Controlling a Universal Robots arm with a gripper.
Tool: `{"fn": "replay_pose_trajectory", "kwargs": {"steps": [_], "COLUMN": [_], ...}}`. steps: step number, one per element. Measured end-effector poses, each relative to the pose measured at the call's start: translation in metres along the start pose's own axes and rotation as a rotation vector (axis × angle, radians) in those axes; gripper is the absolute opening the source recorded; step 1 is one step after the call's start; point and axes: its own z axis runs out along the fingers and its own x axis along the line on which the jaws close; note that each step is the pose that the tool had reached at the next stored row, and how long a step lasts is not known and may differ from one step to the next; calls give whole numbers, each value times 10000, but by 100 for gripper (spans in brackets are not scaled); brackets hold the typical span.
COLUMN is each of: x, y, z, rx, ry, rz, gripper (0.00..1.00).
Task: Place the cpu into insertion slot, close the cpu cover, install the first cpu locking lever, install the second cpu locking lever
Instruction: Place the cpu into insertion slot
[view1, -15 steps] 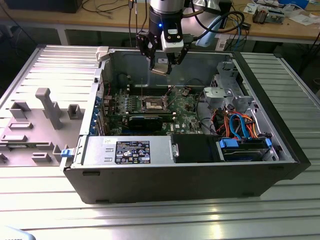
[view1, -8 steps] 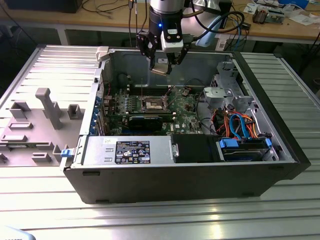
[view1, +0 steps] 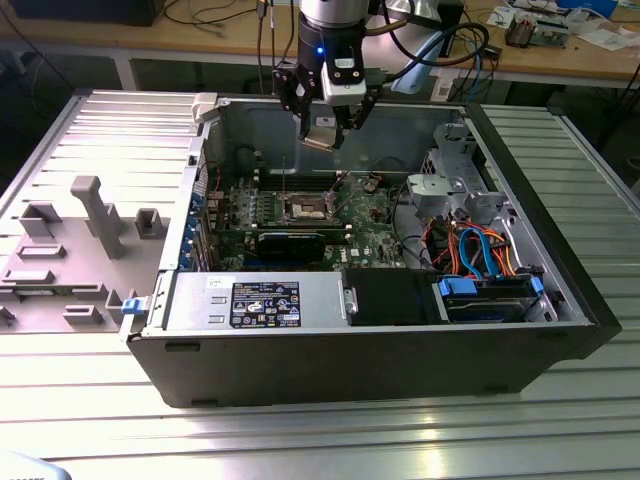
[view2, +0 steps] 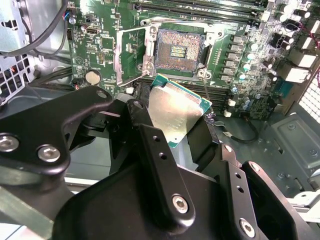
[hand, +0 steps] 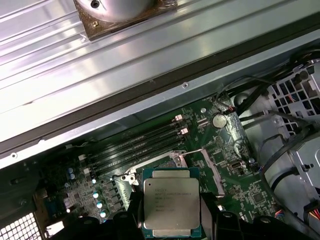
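Note:
My gripper (view1: 326, 128) hangs high over the open computer case, shut on the cpu (view1: 321, 135), a flat square chip with a silvery-tan top. In both wrist views the black fingers (view2: 141, 120) clamp the cpu (view2: 176, 112) by two opposite edges, and it is tilted. The insertion slot (view1: 305, 208) lies well below on the green motherboard, its dark centre bare (view2: 180, 49). The cpu cover (view2: 131, 55), a thin silvery frame, stands swung open at one side of the slot. In the first wrist view the cpu (hand: 171, 200) hides most of the slot.
Long memory slots (hand: 140, 142) run beside the socket. A black card (view1: 292, 241) lies in front of it in the exterior view. A drive cage with orange and blue cables (view1: 470, 245) fills the case's right. A grey fixture plate (view1: 75, 240) sits left of the case.

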Motion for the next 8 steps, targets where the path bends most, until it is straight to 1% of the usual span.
{"fn": "replay_pose_trajectory", "kwargs": {"steps": [8], "x": [0], "y": [0], "z": [0], "rx": [-1], "ry": [-7], "rz": [78], "gripper": [55]}}
